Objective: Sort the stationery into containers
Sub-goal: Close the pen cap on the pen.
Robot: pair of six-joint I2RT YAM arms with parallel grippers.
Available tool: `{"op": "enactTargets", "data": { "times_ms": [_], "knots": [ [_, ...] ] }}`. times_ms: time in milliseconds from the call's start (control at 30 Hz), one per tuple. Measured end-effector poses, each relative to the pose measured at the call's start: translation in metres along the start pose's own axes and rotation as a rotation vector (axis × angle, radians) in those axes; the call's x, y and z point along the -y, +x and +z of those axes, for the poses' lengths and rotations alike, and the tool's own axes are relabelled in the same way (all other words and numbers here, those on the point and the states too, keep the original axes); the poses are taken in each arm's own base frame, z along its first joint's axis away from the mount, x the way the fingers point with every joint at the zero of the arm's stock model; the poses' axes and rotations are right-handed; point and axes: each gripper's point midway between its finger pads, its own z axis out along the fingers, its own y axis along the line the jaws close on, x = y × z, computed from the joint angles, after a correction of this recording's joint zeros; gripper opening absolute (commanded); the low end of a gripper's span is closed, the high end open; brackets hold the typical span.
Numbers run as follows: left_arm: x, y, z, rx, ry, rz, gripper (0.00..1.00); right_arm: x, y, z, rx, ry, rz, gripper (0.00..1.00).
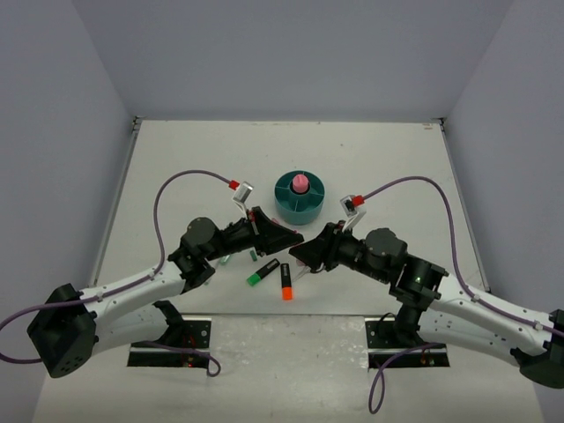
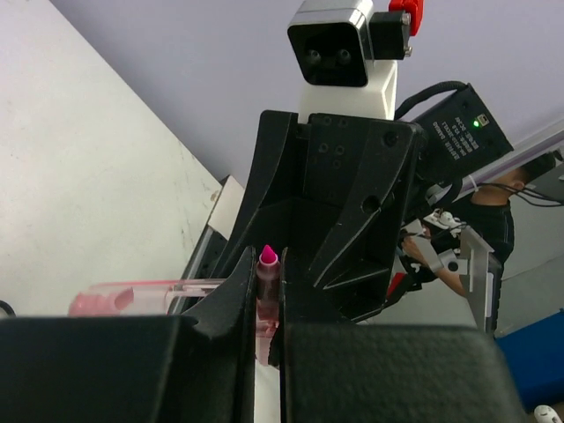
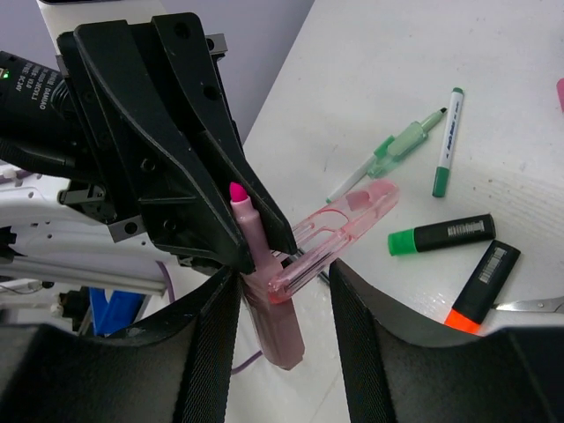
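The left gripper [image 2: 264, 295] is clenched on the pink highlighter [image 3: 275, 330], whose bare tip points up. It is held above the table [image 1: 176, 167], at six o'clock from the teal organizer [image 1: 295, 212]. Near it on the table lie a green pen [image 3: 398, 145] and a white pen [image 3: 448, 141]. The green highlighter [image 1: 262, 272] is at about seven o'clock from the organizer, and the orange highlighter [image 1: 286, 282] is just beside it at six. A clear pink cap [image 3: 348, 216] slants from the highlighter's barrel toward two o'clock in the right wrist view. The glue stick [image 1: 300, 183] stands upright in the organizer's central well. The right gripper [image 3: 282, 304] meets the left one, its fingers parted on either side of the highlighter. I cannot tell whether they press on it.
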Motion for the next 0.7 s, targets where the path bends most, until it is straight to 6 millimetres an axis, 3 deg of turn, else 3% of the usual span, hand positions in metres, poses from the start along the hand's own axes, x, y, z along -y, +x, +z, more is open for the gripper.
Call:
{"op": "enactTargets", "data": {
  "times_ms": [267,333,400,533,667,700],
  "knots": [
    [-0.004,-0.002,0.002,0.017,-0.013,0.004,0.00,0.000,0.001,0.006,0.000,-0.003,0.035,0.03],
    [-0.005,-0.002,0.002,0.016,-0.015,0.009,0.03,0.000,0.001,0.006,0.002,-0.005,0.036,0.00],
    [-0.006,-0.001,0.001,0.011,-0.019,0.020,0.16,0.001,0.002,0.006,0.004,-0.007,0.035,0.00],
    [-0.005,-0.001,0.000,-0.006,-0.043,0.068,0.32,0.002,0.004,0.005,0.004,-0.020,0.027,0.00],
    [0.008,-0.012,0.000,0.002,-0.053,0.155,0.48,0.003,0.008,0.003,0.006,-0.046,0.021,0.00],
    [0.013,-0.016,0.000,0.010,-0.052,0.179,0.57,0.004,0.009,0.002,0.007,-0.051,0.019,0.00]
  ]
}}
